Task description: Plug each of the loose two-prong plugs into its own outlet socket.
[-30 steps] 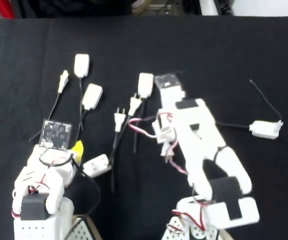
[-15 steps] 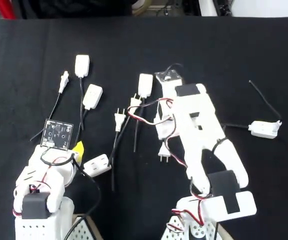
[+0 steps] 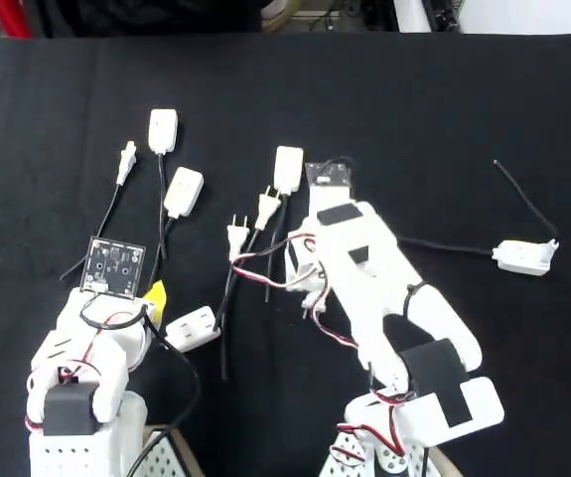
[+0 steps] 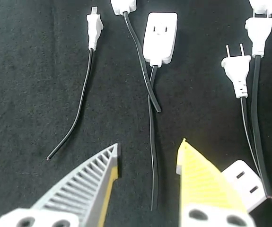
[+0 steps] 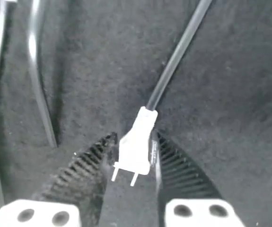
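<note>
- Right wrist view: right gripper part open around a white plug not yet held. Its prongs point back toward the wrist, and its black cord trails away across the black table.
- Left wrist view: left gripper released, jaws spread, hanging above the table. The near socket lies just beside its yellow finger.
- High view, sockets: far socket, middle socket, centre socket and right socket, the last well apart from the rest.
- High view, loose plugs: left plug and centre plug. Another plug lies at the centre socket; whether it is seated cannot be told.
- Step in hand: one plug about to be grasped, insertion not yet begun.
- Next move, as judged: close the right gripper on the plug, then carry it to a free socket and line up the prongs. Because they face the wrist, it probably needs a turn or a regrasp first.
</note>
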### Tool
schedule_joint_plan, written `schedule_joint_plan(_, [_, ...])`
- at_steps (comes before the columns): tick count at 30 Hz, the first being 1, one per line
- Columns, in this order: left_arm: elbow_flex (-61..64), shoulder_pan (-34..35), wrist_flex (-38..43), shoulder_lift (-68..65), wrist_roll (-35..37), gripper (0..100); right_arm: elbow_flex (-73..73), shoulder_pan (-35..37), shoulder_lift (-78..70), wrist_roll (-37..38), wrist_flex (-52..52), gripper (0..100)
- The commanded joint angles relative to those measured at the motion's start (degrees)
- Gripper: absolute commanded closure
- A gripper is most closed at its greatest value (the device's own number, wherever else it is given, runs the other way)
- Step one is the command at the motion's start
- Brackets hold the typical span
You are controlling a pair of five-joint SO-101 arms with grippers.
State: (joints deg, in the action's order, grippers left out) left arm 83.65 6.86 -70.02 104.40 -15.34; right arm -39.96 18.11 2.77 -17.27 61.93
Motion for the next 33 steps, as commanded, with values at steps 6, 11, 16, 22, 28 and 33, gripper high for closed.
schedule_joint_plan(6, [-0.5,0.0,0.3,0.2,-0.4,79,-2.7,0.7,0.6,2.9,-0.9,89.5])
schedule_joint_plan(11, [-0.5,0.0,0.3,0.2,-0.4,79,-2.8,0.9,0.6,2.5,-0.6,88.6])
schedule_joint_plan(16, [-0.5,0.0,0.3,0.2,-0.4,79,-3.6,0.9,-2.1,-1.4,-0.6,68.1])
schedule_joint_plan(22, [-0.5,0.0,0.3,0.2,-0.4,79,-1.1,0.9,-5.1,-2.1,1.6,69.4])
schedule_joint_plan(28, [-0.5,0.0,0.3,0.2,-0.4,79,1.7,0.5,-4.9,-1.9,3.5,94.3])
schedule_joint_plan(33, [-0.5,0.0,0.2,0.2,-0.4,79,3.5,-0.9,-4.7,-1.8,4.4,98.7])
